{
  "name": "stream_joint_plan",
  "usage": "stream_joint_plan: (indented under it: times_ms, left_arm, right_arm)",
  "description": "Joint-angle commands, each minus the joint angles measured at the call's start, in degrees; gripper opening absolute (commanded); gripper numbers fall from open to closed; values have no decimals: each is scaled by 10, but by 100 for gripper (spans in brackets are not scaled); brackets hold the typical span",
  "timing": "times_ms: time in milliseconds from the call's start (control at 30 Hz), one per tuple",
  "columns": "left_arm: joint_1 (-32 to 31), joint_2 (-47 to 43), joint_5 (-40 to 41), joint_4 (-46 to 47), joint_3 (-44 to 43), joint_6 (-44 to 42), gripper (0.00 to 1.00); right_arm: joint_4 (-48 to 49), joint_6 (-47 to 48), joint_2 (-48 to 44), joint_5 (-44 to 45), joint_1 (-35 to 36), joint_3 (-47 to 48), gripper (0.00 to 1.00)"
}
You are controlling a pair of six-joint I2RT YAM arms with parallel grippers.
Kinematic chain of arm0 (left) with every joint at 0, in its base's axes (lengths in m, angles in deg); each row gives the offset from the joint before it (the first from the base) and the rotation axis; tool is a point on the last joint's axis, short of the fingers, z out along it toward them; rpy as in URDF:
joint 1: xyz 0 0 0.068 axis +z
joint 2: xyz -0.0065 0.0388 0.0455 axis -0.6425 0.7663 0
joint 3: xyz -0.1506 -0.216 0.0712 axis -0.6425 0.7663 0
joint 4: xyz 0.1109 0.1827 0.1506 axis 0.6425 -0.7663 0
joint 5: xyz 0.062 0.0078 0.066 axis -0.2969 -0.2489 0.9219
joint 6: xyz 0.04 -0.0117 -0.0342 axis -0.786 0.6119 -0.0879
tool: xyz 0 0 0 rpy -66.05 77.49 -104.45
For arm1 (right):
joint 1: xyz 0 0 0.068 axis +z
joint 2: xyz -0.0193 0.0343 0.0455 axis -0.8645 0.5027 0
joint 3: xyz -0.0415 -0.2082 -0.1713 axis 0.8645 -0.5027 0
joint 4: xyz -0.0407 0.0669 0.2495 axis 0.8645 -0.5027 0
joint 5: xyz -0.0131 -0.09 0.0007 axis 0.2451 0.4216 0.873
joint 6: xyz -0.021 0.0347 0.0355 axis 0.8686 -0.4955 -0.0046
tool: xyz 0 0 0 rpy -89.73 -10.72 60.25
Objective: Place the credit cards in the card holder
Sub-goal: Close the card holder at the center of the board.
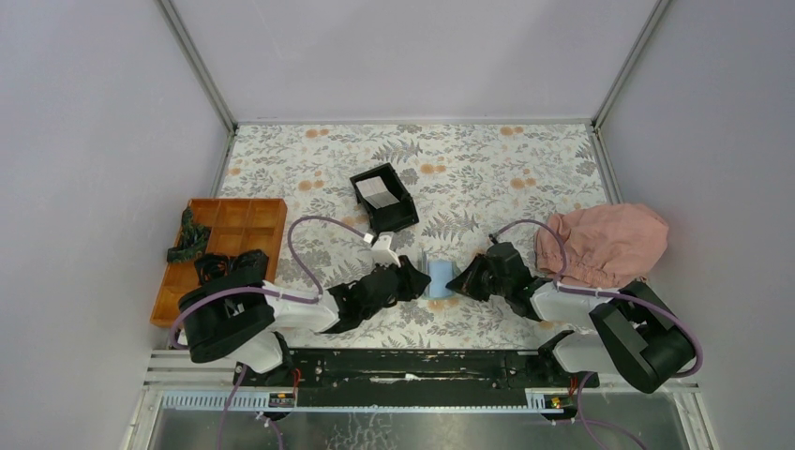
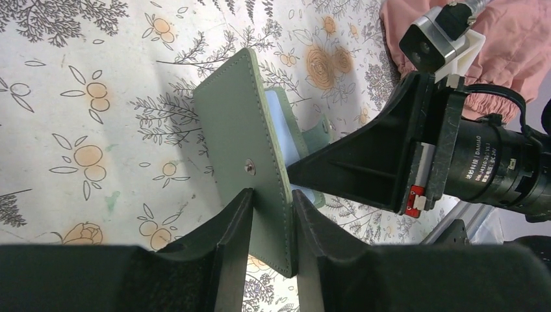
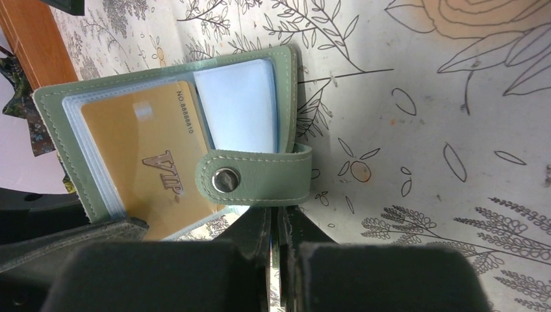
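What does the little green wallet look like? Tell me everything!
The card holder is sage green, leather-like, stitched round its edge. It stands open on edge, clear sleeves showing a gold VIP card, its snap strap undone. The left gripper opens its jaws around one cover; the right gripper, jaws shut, reaches inside.

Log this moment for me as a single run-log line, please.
left fingers: opening around card holder cover | right fingers: shut by its strap | gold card: partly in clear sleeve | insertion: not finished
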Motion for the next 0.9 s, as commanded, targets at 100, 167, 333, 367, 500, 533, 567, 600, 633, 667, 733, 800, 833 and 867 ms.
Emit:
stream_joint_plan:
  times_ms: [100,167,333,367,500,533,567,600,633,667,733,800,833,867]
  left_arm:
    - [-19,13,9,-13,-38,-23,38]
    - [-24,18,7,-14,-46,-26,40]
    - [-30,29,4,-19,-59,-30,43]
    - [-31,31,3,-19,-60,-30,44]
    - [-31,43,1,-19,-62,-27,47]
    - [-31,47,0,-18,-61,-26,48]
    - [-31,49,0,-17,-61,-25,48]
    - [-31,51,-1,-16,-60,-24,48]
    - [-31,52,-1,-13,-58,-22,48]
    - [-31,52,-1,-9,-56,-21,49]
    - [-32,51,-3,-1,-53,-19,50]
    - [-32,50,-4,3,-53,-20,50]
    - [-32,49,-5,3,-54,-20,51]
    - [-32,49,-6,5,-54,-20,52]
  right_arm:
    - [3,19,2,19,12,25,0]
    - [2,20,2,20,12,24,0]
    - [1,21,1,19,12,25,0]
    - [1,22,0,20,12,25,0]
    - [-3,23,-3,21,12,25,1]
    - [-4,24,-3,22,12,25,2]
    - [-5,24,-4,22,12,24,2]
    - [-6,25,-4,23,12,24,4]
    - [-6,25,-4,23,12,24,6]
    - [-6,26,-4,22,12,23,7]
    - [-6,26,-4,23,12,22,10]
    - [-6,26,-3,24,12,21,12]
    - [-6,26,-2,25,12,21,14]
    - [-5,26,-2,26,13,20,16]
